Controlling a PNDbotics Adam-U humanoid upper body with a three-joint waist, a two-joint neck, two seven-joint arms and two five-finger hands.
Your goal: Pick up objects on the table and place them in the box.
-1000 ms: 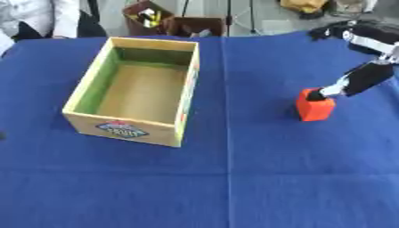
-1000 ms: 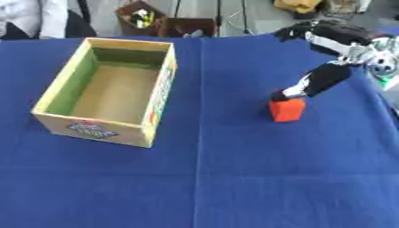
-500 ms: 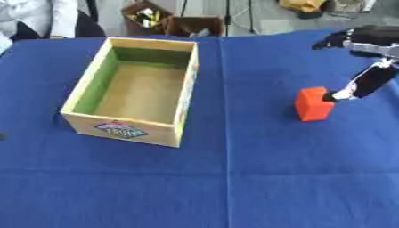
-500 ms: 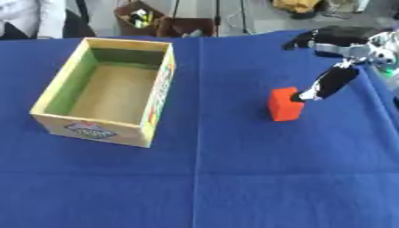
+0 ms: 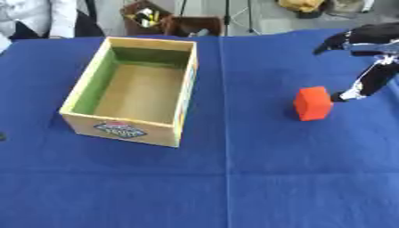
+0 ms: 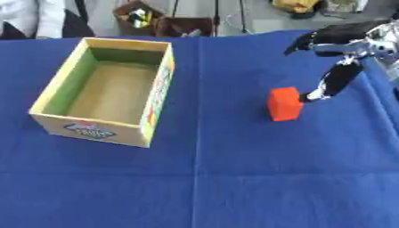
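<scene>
Change: we saw the right hand point(image 6: 335, 58) move down and sideways off the top of the red block point(image 6: 285, 103); 1 finger now reached down just beside its right side.
Meaning: we judged the block not yet gripped.
Hand: spread wide, holding nothing.
Block: upright on the blue cloth point(image 6: 234, 178), well right of the box point(image 6: 152, 107).
Box: we found nothing inside.

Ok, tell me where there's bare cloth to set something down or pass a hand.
Free: the wide blue strip between the box and the red block, and all the table nearer than both. Crowded: right of the block, where the right hand reaches down beside it.
</scene>
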